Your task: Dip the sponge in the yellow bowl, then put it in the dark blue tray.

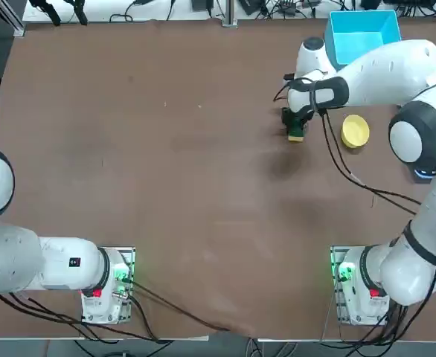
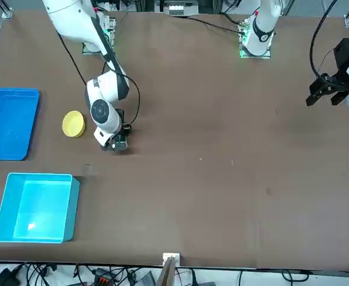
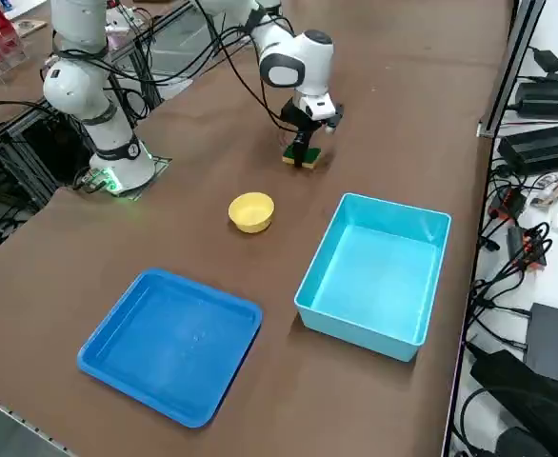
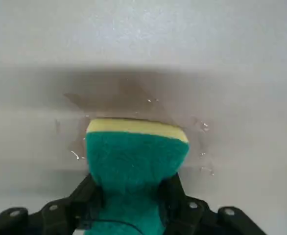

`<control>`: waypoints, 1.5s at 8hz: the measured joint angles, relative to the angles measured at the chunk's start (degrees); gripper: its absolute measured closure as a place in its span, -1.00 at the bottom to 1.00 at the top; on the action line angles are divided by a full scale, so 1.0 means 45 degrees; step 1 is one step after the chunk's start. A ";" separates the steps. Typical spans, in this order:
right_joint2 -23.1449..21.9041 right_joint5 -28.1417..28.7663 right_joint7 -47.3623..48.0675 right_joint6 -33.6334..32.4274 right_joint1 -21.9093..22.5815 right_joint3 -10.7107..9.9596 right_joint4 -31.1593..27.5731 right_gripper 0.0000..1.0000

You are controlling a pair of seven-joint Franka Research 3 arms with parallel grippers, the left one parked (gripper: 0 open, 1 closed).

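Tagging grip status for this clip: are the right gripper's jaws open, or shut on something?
Shut on the green-and-yellow sponge: the right gripper has its jaws against both sides, pinching it.

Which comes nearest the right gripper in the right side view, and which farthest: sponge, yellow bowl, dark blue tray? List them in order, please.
1. Sponge: right at the right gripper.
2. Yellow bowl: beside it, toward the trays' side.
3. Dark blue tray: beyond the bowl, farthest.
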 joint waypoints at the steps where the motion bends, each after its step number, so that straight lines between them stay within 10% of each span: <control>1: -0.0118 -0.0001 0.0000 -0.0407 -0.0027 -0.0082 0.0077 -0.24; 7: -0.2511 -0.0018 -0.4208 -0.4922 -0.3619 -0.0389 0.0244 -0.24; 12: -0.2386 -0.0017 -0.5354 -0.5560 -0.5390 -0.0380 0.0081 -0.20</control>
